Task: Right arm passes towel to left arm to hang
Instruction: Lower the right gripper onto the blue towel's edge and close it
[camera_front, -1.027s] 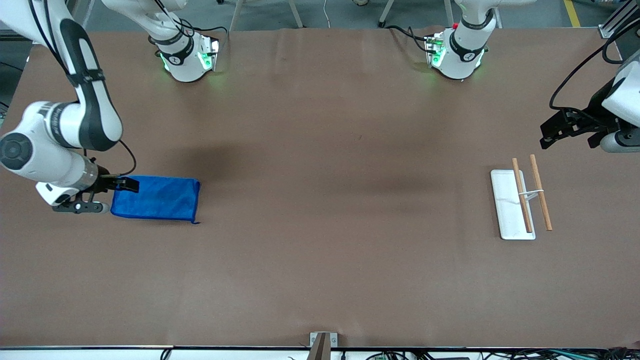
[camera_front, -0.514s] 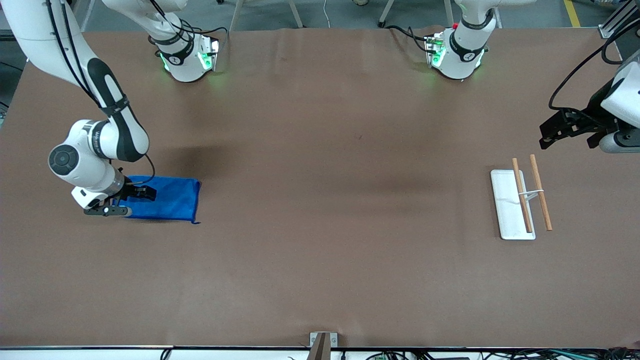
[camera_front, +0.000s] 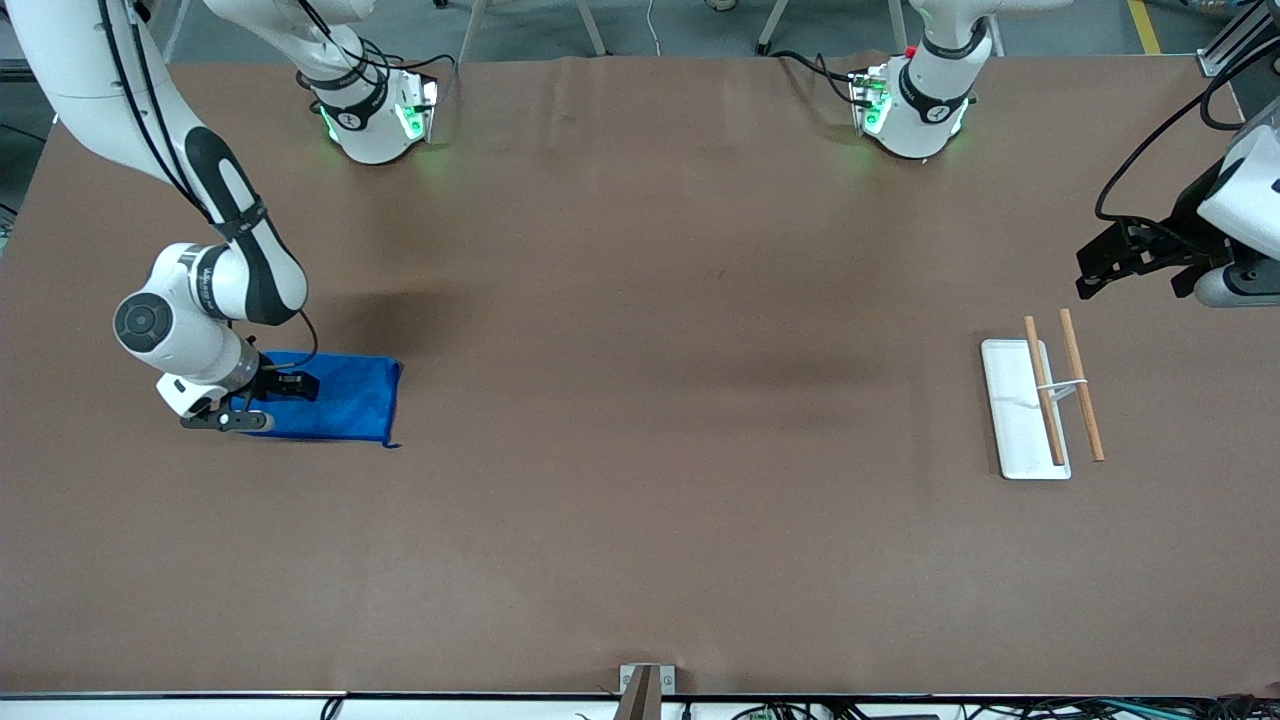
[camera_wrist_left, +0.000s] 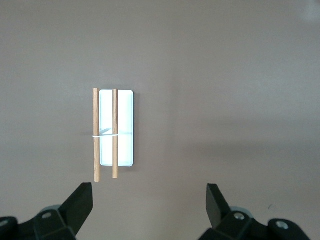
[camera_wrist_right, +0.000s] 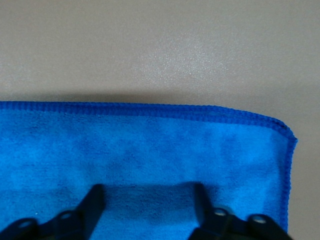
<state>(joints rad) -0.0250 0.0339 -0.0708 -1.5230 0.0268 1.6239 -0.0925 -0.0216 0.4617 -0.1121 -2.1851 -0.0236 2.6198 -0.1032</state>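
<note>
The blue towel (camera_front: 345, 398) lies flat on the table at the right arm's end. My right gripper (camera_front: 290, 384) is open and low over the towel's outer end, with its fingers spread just above the cloth. The right wrist view shows the towel (camera_wrist_right: 150, 150) filling the lower part of the frame with its dark hem at the edge, and the right gripper (camera_wrist_right: 147, 197) over it. My left gripper (camera_front: 1098, 265) is open and empty, in the air over the table beside the rack, and the arm waits. The left gripper (camera_wrist_left: 148, 197) shows wide open in the left wrist view.
A white rack base (camera_front: 1008, 400) with two wooden rods (camera_front: 1081, 398) stands at the left arm's end of the table. It also shows in the left wrist view (camera_wrist_left: 124, 125). Both arm bases stand along the table's back edge.
My right arm swung in and lowered its gripper over the towel's outer end. The towel and the left arm stayed in place.
</note>
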